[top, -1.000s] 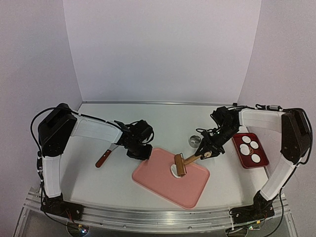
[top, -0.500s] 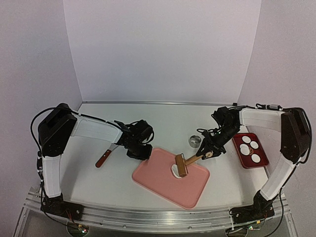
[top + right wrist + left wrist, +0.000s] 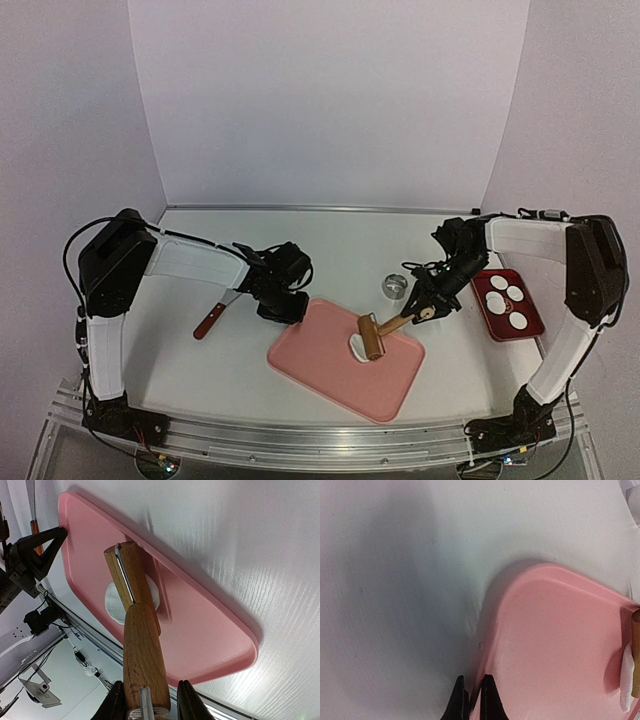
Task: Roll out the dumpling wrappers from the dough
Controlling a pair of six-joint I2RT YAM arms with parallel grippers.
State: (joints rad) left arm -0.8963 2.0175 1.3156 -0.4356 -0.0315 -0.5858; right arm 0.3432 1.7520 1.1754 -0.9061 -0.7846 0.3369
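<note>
Barely anything has shifted: your roller (image 3: 370, 336) has crept a touch toward the right edge of the pink board (image 3: 320, 360), riding over the dough (image 3: 355, 347) at the board's middle. Your right tool (image 3: 418, 312) is clamped on the roller's handle, angled so the barrel presses flat. Your left tool (image 3: 472, 700), tips together, sits at the board's left edge, likely bracing it against sliding. Small rounds of dough wait in the red tray (image 3: 505, 333) near the table's right edge.

Bright even light, soft shadows, wrist views slightly soft
</note>
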